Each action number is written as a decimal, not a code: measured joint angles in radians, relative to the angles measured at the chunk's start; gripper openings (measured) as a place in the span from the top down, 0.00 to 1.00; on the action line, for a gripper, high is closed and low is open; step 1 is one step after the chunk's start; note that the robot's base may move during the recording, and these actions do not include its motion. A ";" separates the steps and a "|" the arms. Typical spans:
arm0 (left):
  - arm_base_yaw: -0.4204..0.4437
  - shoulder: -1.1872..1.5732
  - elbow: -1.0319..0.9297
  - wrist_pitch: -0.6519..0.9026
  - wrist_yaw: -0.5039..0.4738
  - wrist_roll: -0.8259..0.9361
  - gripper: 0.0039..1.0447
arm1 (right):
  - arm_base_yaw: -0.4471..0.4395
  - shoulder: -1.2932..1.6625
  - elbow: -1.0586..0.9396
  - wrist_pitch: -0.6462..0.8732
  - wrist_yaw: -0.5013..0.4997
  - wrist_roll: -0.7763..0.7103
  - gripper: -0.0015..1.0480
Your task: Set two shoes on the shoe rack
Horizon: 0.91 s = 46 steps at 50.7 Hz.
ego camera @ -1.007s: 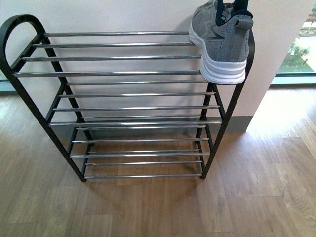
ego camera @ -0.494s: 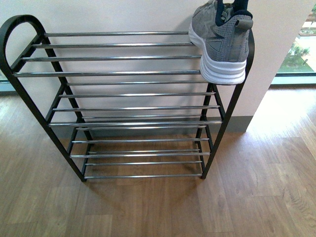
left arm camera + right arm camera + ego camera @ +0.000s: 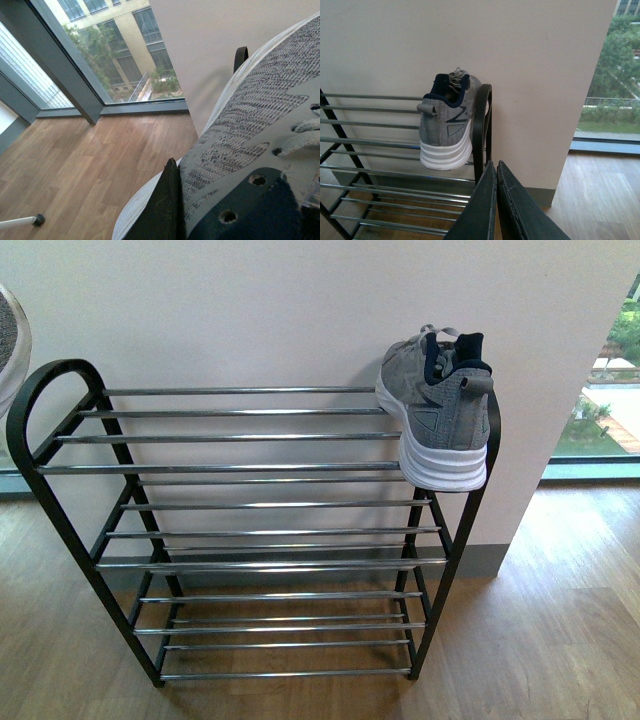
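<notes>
Right gripper point(image 3: 495, 167): fingers pressed together, nothing between them, facing the right end of the shoe rack point(image 3: 240, 468).
Left gripper point(image 3: 171, 192): clamped on the second shoe point(image 3: 250, 120), grey knit, held aloft by the rack's left loop.
Surface: wood floor point(image 3: 560, 640), with a pale wall point(image 3: 250, 310) behind and a window point(image 3: 600, 400) to the right.
Top shelf, right end: first shoe point(image 3: 440, 410), heel outward.
Change: the rack sits lower in the front view than a second ago. The second shoe has newly entered at the left edge. The first shoe is unmoved.

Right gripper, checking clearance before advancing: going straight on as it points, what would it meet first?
Probably the black end frame of the shoe rack, beside the grey shoe; depth unclear.
</notes>
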 joint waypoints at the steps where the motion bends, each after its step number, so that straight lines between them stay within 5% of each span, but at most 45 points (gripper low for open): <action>1: 0.000 0.000 0.000 0.000 0.000 0.000 0.99 | 0.000 -0.007 -0.003 -0.004 0.000 0.000 0.98; 16: 0.000 0.000 0.000 0.000 0.000 0.000 0.99 | 0.000 -0.113 -0.085 -0.026 0.000 0.000 0.98; 46: 0.000 0.000 0.000 0.000 0.000 0.000 0.99 | 0.000 -0.515 -0.099 -0.387 0.000 0.000 0.98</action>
